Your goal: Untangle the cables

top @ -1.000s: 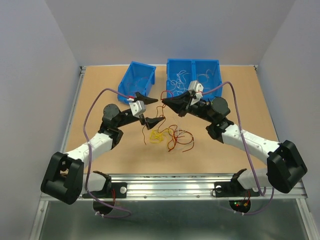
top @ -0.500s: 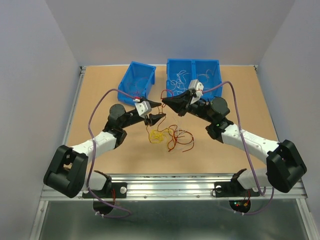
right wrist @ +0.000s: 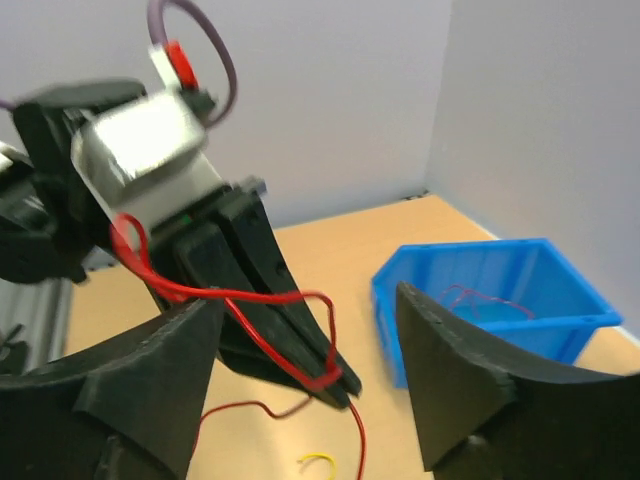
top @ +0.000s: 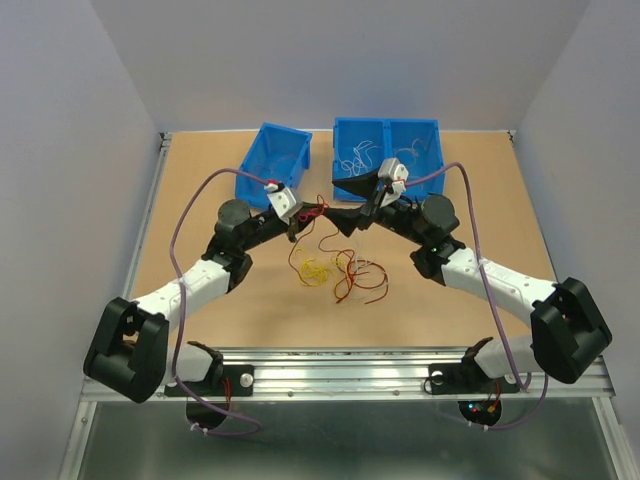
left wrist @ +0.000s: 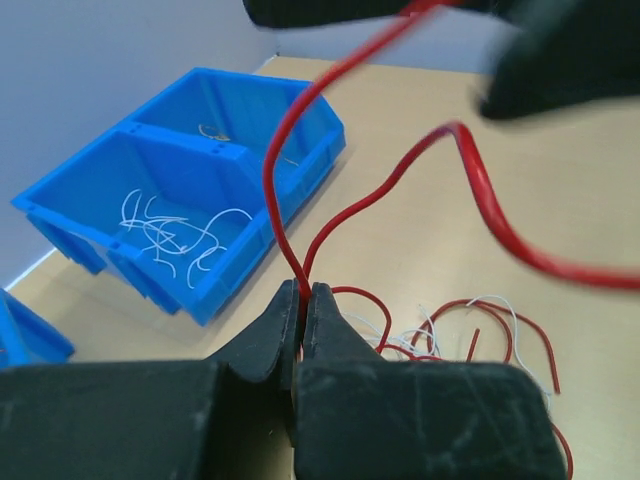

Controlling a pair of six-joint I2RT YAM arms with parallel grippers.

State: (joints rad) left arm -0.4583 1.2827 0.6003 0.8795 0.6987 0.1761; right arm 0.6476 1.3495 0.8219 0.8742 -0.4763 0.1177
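our left fingers (left wrist: 302, 297) are pinched tight on one red cable (left wrist: 268, 180), raised above the clump of cables (top: 335, 268) that lies on the table (top: 200, 190) between the arms. our right fingers (right wrist: 307, 297) stand wide, gripping nothing. we judge this a hand-over, mid-task: the left should next draw the red strand clear of the clump and carry it to the left bin (top: 262, 150), which holds red strands. the right bin (top: 385, 124) holds white ones in its left compartment.
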